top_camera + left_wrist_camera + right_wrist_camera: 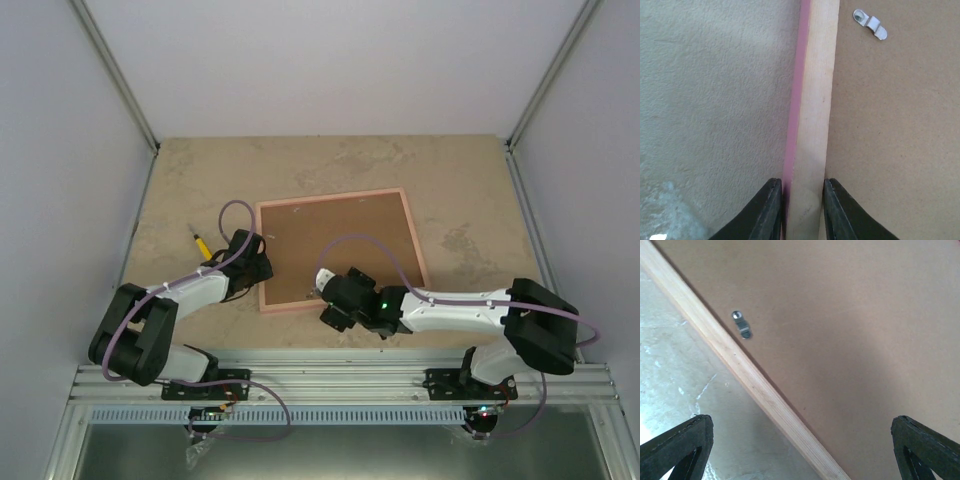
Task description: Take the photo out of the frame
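Pink wood with a pale unpainted back side makes the thin rectangular picture frame (330,198), and it lies face down on the beige stone-patterned table (200,180). Its brown fibreboard back looks up at me. The frame sits a little turned, so its edges are not parallel to the table edge. Because of the board I cannot see the photo from any of my cameras; only the back of the frame shows.

My left gripper (801,182) is at the left rail of the frame, about midway along it. The two black fingers stand on both sides of this rail. One finger is against the pink outer face, over the table, and the other is against the inner face, over the brown board. The jaws are drawn in narrow, and I see no gap between the fingers and the wood, so I have the rail pinched between them.

My right gripper (800,420) hovers over the near rail of the frame, towards the middle of this edge. Its jaws stand fully apart and hold nothing. One finger hangs over the table just outside the frame, the other over the brown board inside it.

On the board, just inside the rails, small silver metal clips (870,24) lie flat. I see one near the left rail and one near the near rail.

To the left of the frame, just beyond my left gripper, a small yellow and black stick-shaped thing (203,243) lies on the table. What it is I cannot tell.
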{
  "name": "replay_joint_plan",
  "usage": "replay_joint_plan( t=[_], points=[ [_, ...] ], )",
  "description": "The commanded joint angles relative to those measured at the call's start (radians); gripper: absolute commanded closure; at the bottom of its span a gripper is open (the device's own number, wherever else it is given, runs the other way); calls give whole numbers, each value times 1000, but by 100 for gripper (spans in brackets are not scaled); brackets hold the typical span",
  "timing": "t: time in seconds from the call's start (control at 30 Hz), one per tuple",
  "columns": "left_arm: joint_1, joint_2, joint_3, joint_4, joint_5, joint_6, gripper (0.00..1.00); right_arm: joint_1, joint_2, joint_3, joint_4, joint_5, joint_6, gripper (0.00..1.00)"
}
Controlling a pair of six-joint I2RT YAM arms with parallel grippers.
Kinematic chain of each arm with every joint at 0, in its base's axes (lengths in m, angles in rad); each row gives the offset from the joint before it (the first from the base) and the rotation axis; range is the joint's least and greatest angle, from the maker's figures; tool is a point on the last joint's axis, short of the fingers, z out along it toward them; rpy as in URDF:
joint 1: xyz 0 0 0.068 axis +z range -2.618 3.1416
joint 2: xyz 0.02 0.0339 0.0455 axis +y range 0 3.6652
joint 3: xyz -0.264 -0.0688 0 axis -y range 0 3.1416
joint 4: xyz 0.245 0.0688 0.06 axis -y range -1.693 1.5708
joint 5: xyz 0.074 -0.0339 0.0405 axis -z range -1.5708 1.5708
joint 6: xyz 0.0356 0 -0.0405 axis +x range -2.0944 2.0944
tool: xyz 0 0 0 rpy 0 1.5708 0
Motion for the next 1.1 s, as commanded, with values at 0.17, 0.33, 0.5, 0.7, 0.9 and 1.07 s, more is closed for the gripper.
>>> replay_joint_plan(
  t=[0.17,0.33,0.5,0.7,0.9,1.07],
  points=[
    [-2,-26,6,12,29,2,85,86,28,37,-33,41,-143,2],
    [-2,-56,12,-1,19,-3,96,108,70,36,-28,108,-164,2],
    [-2,-100,24,-28,1,-3,100,114,112,25,3,191,-191,3],
    [-3,-141,22,-43,-3,-5,100,118,165,8,68,214,-250,4],
    [-15,-181,27,-58,8,-9,100,152,238,-6,144,371,-322,4],
    [-23,-201,31,-66,15,-9,100,155,318,-14,276,476,-411,5]
  ],
)
